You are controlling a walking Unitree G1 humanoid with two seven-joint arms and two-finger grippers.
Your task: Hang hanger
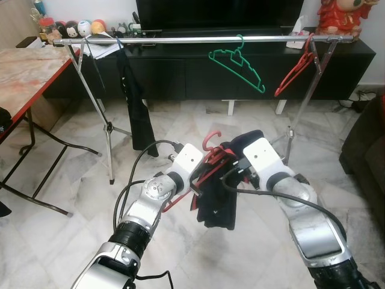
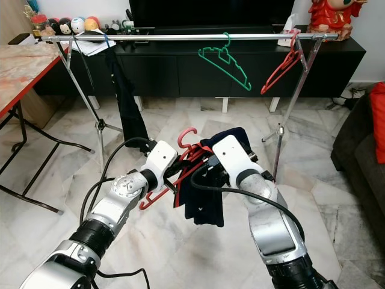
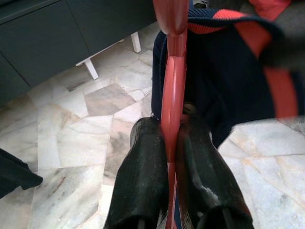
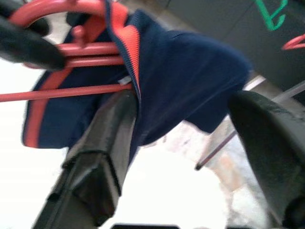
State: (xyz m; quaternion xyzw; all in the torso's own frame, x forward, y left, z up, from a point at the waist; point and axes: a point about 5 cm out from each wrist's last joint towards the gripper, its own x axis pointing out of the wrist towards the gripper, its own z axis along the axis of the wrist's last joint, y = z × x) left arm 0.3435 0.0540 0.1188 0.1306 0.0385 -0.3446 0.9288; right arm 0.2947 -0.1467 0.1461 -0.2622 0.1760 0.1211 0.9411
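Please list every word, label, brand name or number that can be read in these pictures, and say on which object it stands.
None can be read.
The red hanger, its navy garment, the clothes rail and both end effectors carry no visible lettering.
The toys and bottles on the TV cabinet are too small to show any print.

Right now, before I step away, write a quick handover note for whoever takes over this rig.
Left gripper: shut on the red hanger, held low in front of the robot.
Right gripper: open, fingers either side of the navy garment draped on that hanger.
Rail: already carries a dark garment, a green hanger and another red hanger.
Done: hanger picked up with the garment on it.
Left: lift it and hook it on the rail.
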